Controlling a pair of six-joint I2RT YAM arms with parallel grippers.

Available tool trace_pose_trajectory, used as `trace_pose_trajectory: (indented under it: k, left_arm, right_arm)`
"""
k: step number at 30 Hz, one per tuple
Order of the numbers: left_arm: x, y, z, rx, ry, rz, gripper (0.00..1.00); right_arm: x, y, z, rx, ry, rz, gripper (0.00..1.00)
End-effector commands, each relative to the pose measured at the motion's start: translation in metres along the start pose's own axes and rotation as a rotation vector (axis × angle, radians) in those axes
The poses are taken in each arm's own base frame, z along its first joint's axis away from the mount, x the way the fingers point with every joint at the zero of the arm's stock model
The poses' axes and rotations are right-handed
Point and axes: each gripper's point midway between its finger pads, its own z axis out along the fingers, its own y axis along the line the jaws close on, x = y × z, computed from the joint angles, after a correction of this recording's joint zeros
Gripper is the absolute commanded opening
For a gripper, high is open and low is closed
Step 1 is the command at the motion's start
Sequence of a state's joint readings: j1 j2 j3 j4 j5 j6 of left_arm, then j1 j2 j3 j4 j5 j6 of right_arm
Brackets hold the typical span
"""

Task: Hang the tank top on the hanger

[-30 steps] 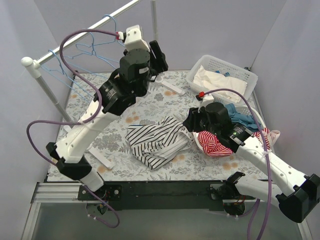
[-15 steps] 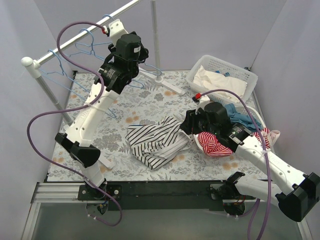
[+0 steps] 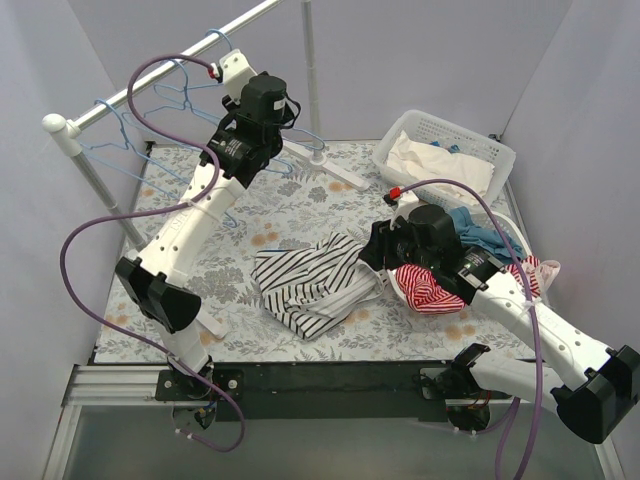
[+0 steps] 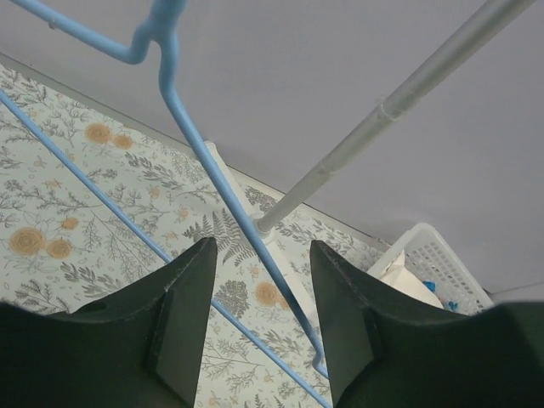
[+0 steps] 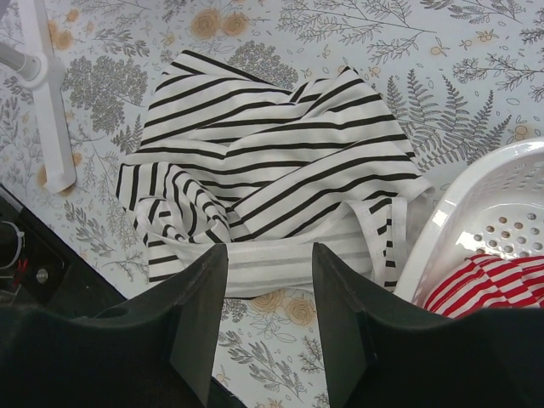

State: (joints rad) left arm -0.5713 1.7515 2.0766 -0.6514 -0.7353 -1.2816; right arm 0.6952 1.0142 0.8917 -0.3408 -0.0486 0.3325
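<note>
Top external: the tank top [image 3: 315, 280] lies crumpled mid-table [image 3: 300, 205], in front of the arms; the left arm reaches up by the rail [image 3: 250, 13]. Left wrist: the left gripper [image 4: 259, 251] stands wide; a hanger [image 4: 217, 191] wire runs between its fingers, not clamped. Right wrist: the right gripper [image 5: 269, 255] hangs wide above the tank top's edge, holding nothing; a basket [image 5: 463, 212] sits just beside.

Left arm [image 3: 190, 225] and right arm [image 3: 560, 345] share white link shells with black joint housings; a purple cable [image 3: 64, 265] loops loosely off each, ending in a red plug [image 3: 212, 70] near the wrist; left gripper [image 4: 262, 246] and right gripper [image 5: 269, 249] show broad, matte black fingers with rounded tips.
</note>
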Motion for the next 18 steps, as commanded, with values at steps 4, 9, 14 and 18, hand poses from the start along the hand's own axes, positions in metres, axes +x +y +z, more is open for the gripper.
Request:
trace_pose_trajectory:
  k: [4, 9, 14, 18]
  left_arm:
    - [-0.028, -0.009, 0.004, 0.035, -0.127, -0.072, 0.38]
    - [-0.035, -0.02, 0.002, 0.084, -0.138, -0.06, 0.04]
    - [-0.042, -0.029, -0.008, 0.149, -0.124, -0.049, 0.0]
    - [-0.04, -0.036, -0.019, 0.218, -0.082, -0.044, 0.0]
  right_arm:
    - [-0.017, 0.007, -0.009, -0.028, -0.063, -0.031, 0.53]
    - [-0.018, 0.006, -0.009, -0.024, -0.066, -0.036, 0.53]
    - [-0.018, 0.005, -0.007, -0.019, -0.061, -0.038, 0.53]
    - [-0.018, 0.005, -0.004, -0.018, -0.054, -0.037, 0.53]
